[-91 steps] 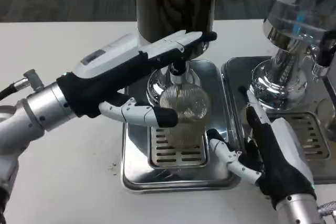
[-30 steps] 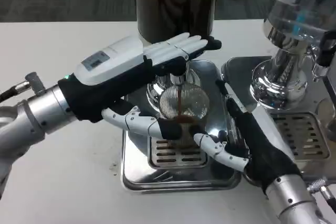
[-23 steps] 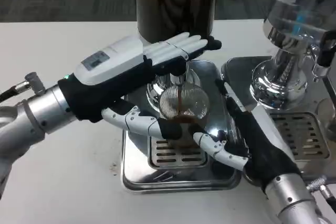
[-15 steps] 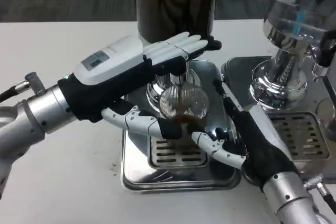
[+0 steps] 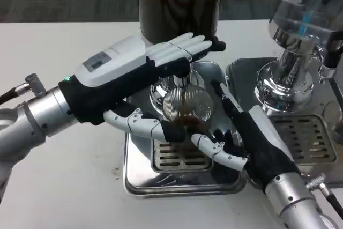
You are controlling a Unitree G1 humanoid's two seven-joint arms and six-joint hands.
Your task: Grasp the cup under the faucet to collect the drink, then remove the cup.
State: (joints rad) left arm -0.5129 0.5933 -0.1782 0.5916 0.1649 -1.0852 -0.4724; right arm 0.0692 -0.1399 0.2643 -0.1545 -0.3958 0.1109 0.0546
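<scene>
Filling looks underway: the cup [image 5: 185, 112], a clear ribbed one, stands on the drip tray [image 5: 136, 178] right beneath the faucet [image 5: 181, 80], with dark drink pooling in its lower part and what I take to be a thin stream dropping in. My left robot hand [image 5: 140, 73] reaches over from the left, upper fingers laid flat across the tap at the foot of the dark dispenser [image 5: 179, 1], apparently pressing it, while its lower finger curls against the cup's left side. I can't tell if that amounts to a grip, or merely steadying. My right robot hand [image 5: 246, 140] sits at the cup's right, fingers wrapped toward its front and right side; it seems to be grasping the cup, though the glare hides the contact.

My worries from here: the tap held too long would overflow into the tray. Pulling the cup before the flow stops would spill drink over the grate and the white surface [image 5: 64, 186]. With two robot hands crowding one thin cup, an uneven squeeze could tip or crush it. The chrome dispenser [image 5: 300, 52] stands close by on the right, so a wide withdrawal might clip it.
</scene>
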